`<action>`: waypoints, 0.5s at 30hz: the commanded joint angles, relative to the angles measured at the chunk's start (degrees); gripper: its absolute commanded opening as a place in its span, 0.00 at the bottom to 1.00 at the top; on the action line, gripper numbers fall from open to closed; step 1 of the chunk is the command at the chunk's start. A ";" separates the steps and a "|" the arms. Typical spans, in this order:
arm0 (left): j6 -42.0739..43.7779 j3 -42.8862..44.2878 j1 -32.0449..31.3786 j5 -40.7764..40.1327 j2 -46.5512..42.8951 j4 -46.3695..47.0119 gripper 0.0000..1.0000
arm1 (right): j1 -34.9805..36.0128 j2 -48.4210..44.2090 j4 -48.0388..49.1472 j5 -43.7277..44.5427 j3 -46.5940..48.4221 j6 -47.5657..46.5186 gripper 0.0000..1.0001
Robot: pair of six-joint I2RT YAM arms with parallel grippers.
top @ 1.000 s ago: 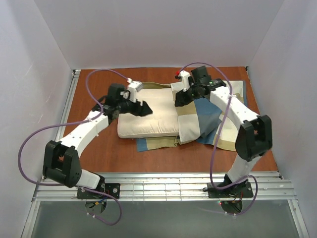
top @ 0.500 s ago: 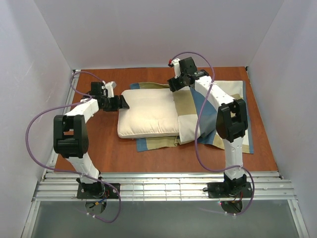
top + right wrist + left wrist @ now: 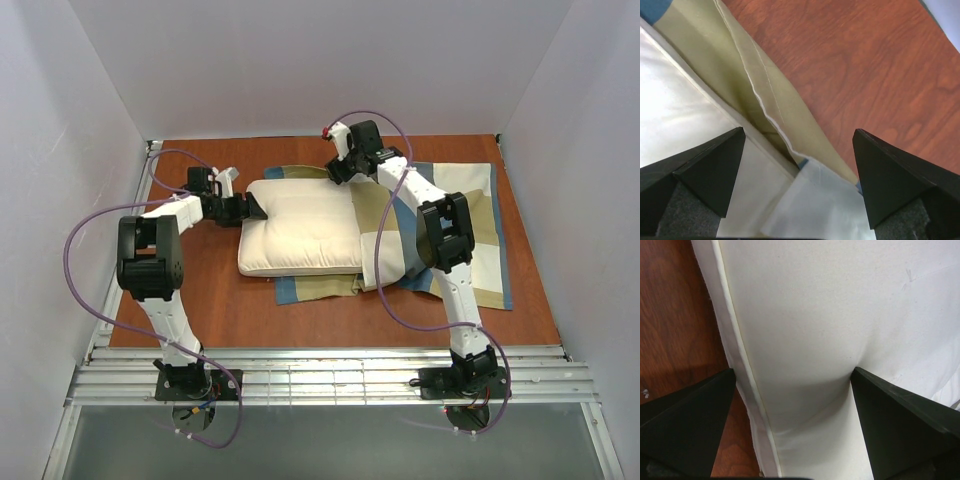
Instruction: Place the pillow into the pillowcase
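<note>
Pillow and cover lie in line: the plump cream-white rectangular pillow (image 3: 300, 232) rests mid-counter (image 3: 230, 310), long axis running left to right. Its right end is at the mouth of the soft pillowcase (image 3: 470, 225) of blue, tan and cream blocks, which spreads off rightward, so I judge the coming push runs along that axis. My left claw (image 3: 792, 377) is nearer, spread wide astride the pillow's left end, forearm low; my right claw (image 3: 800, 135), arm stretched far, hangs spread over the pillowcase's tan edge, pinching nothing.
</note>
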 commanded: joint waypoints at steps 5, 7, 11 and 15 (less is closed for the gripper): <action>0.60 1.18 -0.49 2.81 2.66 1.48 0.88 | -0.25 5.11 0.43 -4.56 3.86 -6.27 0.63; 0.34 1.00 -0.49 3.86 3.45 2.01 0.89 | -1.04 4.85 0.17 -7.89 4.21 -4.36 0.04; -0.63 0.91 -0.50 8.69 4.33 5.70 0.69 | -1.48 0.56 -0.01 -16.67 5.53 1.10 0.01; -0.81 2.84 -2.24 14.76 4.25 6.76 0.19 | -0.35 -5.78 0.87 -25.39 5.26 7.25 0.01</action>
